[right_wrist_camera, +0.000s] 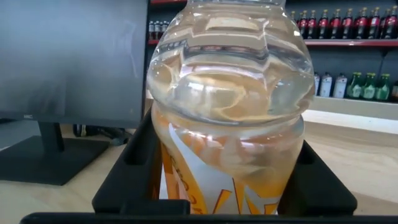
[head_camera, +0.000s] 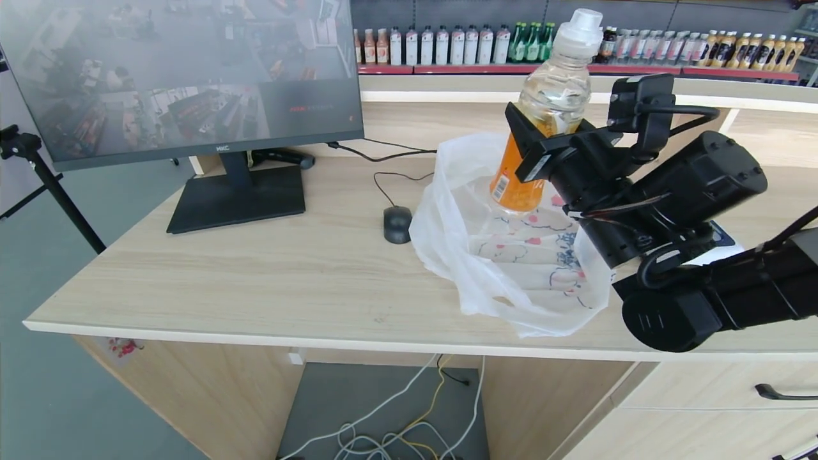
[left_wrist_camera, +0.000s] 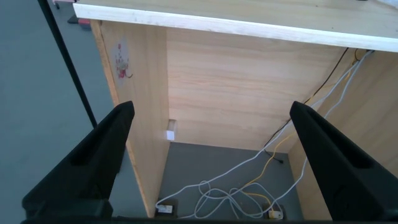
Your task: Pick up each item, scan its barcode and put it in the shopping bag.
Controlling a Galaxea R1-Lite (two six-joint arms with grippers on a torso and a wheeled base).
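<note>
The right end effector [head_camera: 542,145] is clenched on a drink bottle [head_camera: 549,108], gripping it around the orange label at mid-height. The bottle is raised off the surface [head_camera: 287,275], roughly upright with its white cap leaning slightly to the right. It hangs in the open mouth of the white plastic shopping bag [head_camera: 505,268], which lies crumpled on the right part of the surface, near its front edge.

From the head view, a barcode [head_camera: 501,185] can be seen low on the label's left side, and the bottle's base sits just inside the bag's open mouth. The right wrist view adds the close side: the clear shoulder of the bottle [right_wrist_camera: 227,93] bulges between the two black fingers [right_wrist_camera: 134,165], which press the label from both sides.

A monitor [head_camera: 185,70] stands at the far left of the surface. A mouse [head_camera: 397,224] lies between its stand and the bag, just left of the bag.

The left wrist view looks under the surface. There the left end effector [left_wrist_camera: 211,109] is released, its fingers spread wide with nothing between them, facing the wooden side panel [left_wrist_camera: 236,87]. Loose cables [left_wrist_camera: 230,193] lie on the floor below it.
</note>
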